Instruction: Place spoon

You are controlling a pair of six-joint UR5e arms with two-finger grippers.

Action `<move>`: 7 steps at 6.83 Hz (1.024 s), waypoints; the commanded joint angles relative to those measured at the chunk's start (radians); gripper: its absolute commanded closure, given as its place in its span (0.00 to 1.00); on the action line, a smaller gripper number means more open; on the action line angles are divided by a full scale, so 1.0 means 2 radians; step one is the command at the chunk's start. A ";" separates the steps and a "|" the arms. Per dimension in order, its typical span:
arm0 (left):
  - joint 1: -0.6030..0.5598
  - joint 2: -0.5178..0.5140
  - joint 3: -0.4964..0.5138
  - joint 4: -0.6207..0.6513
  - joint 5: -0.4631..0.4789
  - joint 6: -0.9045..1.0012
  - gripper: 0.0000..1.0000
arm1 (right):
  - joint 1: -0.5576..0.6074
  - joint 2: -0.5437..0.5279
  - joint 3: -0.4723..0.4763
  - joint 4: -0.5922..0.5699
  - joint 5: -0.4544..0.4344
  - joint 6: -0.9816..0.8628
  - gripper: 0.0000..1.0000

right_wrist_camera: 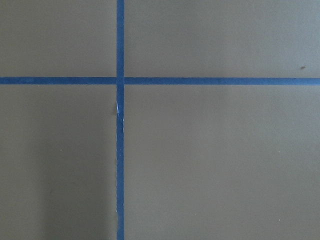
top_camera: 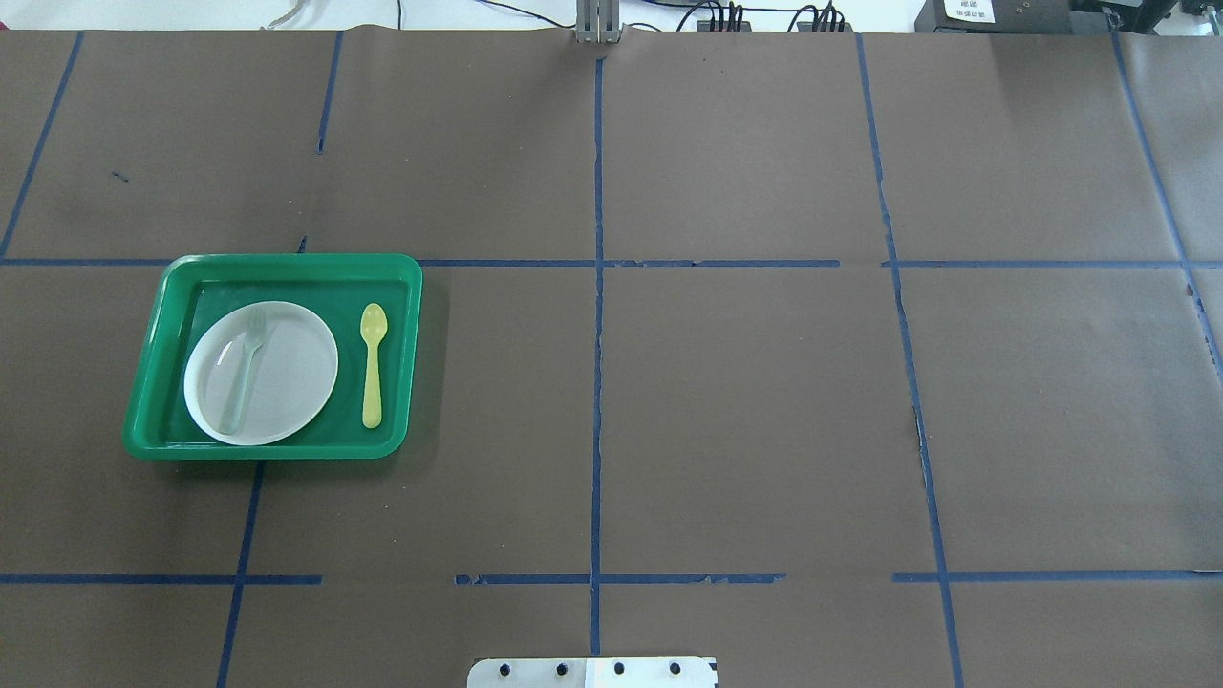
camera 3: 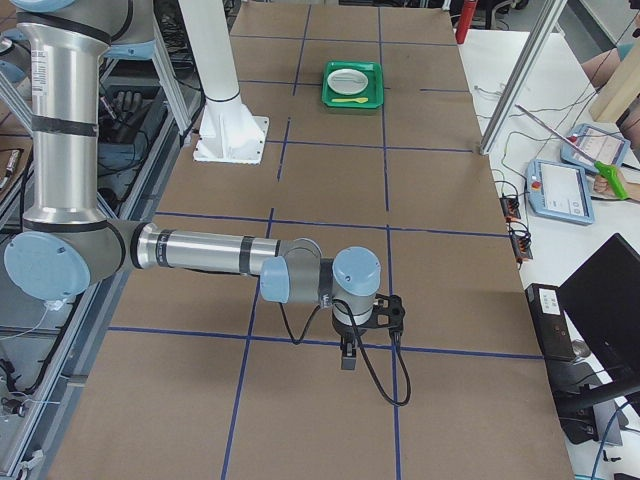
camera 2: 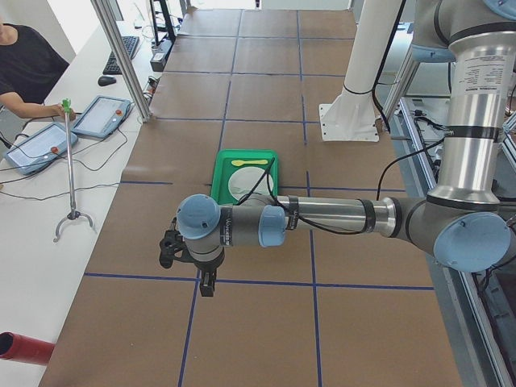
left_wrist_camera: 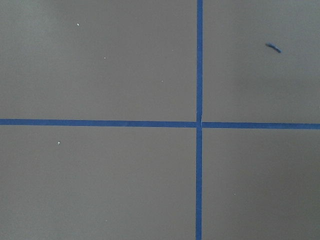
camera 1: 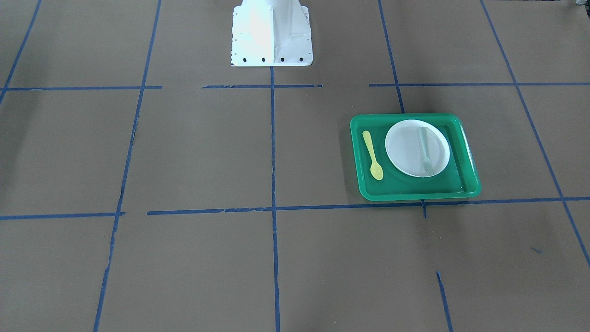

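Note:
The small yellow spoon [camera 1: 372, 154] lies flat on the floor of a green tray [camera 1: 415, 196], beside a white plate [camera 1: 405, 147] that carries a pale grey-green fork [camera 1: 425, 152]. In the overhead view the spoon [top_camera: 372, 368] lies right of the plate [top_camera: 287, 373], inside the tray [top_camera: 287, 260], its bowl pointing away from the robot. The left gripper [camera 2: 208, 286] hangs above the table, far from the tray, near the table's left end. The right gripper [camera 3: 347, 360] hangs near the other end. Both show only in side views, so I cannot tell whether they are open or shut.
The table is covered in brown paper with a blue tape grid. The robot's white base [camera 1: 272, 34] stands at the table's middle edge. Both wrist views show only paper and tape crossings. An operator's desk with pendants [camera 2: 101, 117] runs along the far side.

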 commanded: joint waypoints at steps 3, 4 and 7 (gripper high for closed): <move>-0.001 0.010 -0.022 -0.017 -0.002 -0.002 0.00 | 0.000 -0.001 -0.001 0.000 0.000 -0.001 0.00; -0.001 0.010 -0.025 -0.017 -0.002 -0.002 0.00 | 0.000 -0.001 -0.001 0.000 0.000 -0.001 0.00; -0.003 0.019 -0.028 -0.016 -0.002 -0.002 0.00 | 0.000 -0.001 0.000 0.000 -0.001 0.000 0.00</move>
